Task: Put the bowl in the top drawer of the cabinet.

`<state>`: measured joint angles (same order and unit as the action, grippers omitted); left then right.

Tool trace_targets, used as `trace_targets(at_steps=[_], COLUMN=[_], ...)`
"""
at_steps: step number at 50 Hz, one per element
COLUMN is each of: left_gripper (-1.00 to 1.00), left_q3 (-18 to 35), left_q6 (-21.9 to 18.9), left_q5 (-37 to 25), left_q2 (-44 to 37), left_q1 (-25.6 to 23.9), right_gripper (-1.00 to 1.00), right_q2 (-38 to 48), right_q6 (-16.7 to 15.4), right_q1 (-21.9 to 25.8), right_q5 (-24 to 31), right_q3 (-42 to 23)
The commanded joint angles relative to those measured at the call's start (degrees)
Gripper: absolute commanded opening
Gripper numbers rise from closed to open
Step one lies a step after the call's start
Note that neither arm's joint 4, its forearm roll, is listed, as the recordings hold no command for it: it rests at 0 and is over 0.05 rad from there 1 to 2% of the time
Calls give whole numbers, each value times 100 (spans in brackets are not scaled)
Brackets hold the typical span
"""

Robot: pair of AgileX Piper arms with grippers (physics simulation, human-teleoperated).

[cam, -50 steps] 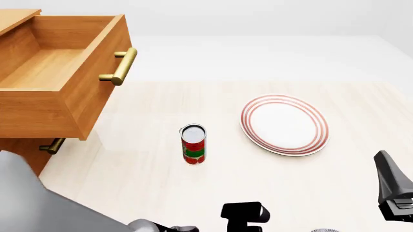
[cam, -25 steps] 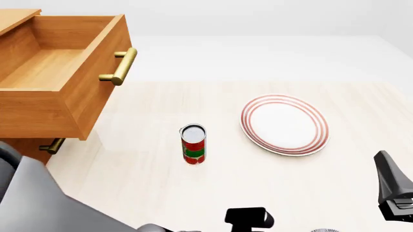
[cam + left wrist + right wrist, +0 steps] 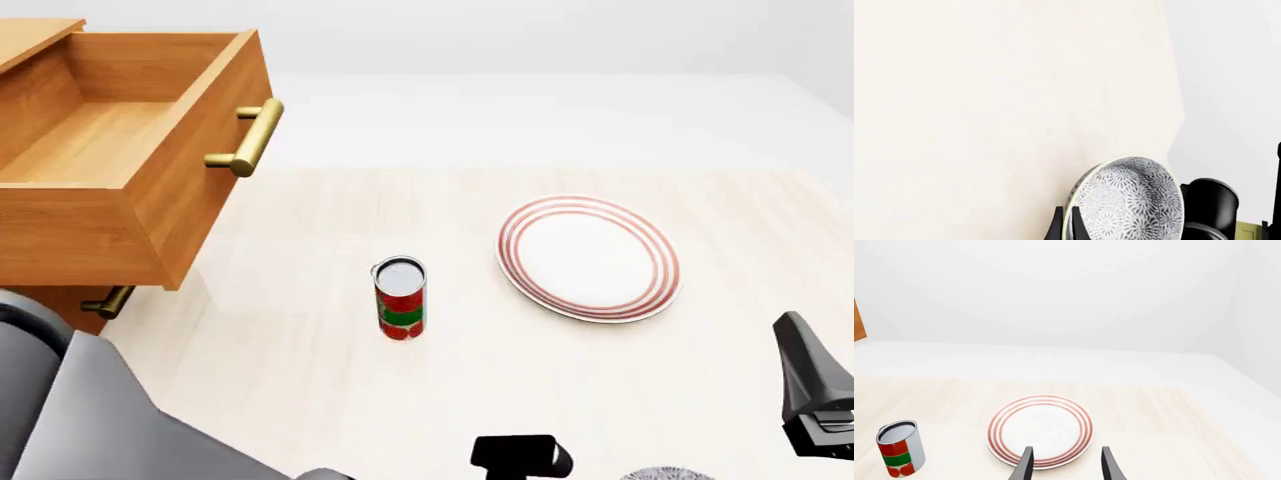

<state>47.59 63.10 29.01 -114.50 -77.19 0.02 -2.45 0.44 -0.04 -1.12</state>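
Two left fingers [image 3: 1066, 227] pinch the half-cropped bowl [image 3: 1134, 200] rim; right fingers [image 3: 1066, 465] spread apart

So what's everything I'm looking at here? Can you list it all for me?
Cabinet: one, orange-brown wood, far left of the table.
Top drawer: one, same wood, pulled open, nothing visible inside, brass bar handle.
Lower drawer handle: one, brass, small, under the open drawer.
Can: one, red and green label, silver top, standing mid-table.
Plate: one, white with red rings, flat on the table right of the can.
Bowl: one, white with dark lacy pattern, upright at the near side, rim between the left pincer's fingers.
Table: one, pale wood.
Left pincer: black, shut on the bowl's rim.
Right pincer: dark, open, pointing towards the plate.
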Motion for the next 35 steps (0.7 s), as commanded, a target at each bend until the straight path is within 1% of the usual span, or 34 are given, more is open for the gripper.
trace_targets(at_steps=[1, 6, 23, 35], left_gripper=[-100, -100, -100, -100], left_q3=[37, 19, -37, 51], left_q6=[83, 11, -23, -218], left_q5=[-71, -131, -352, -685], left_q2=[-37, 45, 319, 597], left_q1=[81, 139, 219, 409], right_gripper=[100, 100, 100, 100], right_q2=[0, 0, 0, 0], right_q6=[0, -1, 0, 1], right_q1=[0, 1, -1, 1], right_q5=[1, 1, -1, 0], right_q3=[0, 0, 0, 0])
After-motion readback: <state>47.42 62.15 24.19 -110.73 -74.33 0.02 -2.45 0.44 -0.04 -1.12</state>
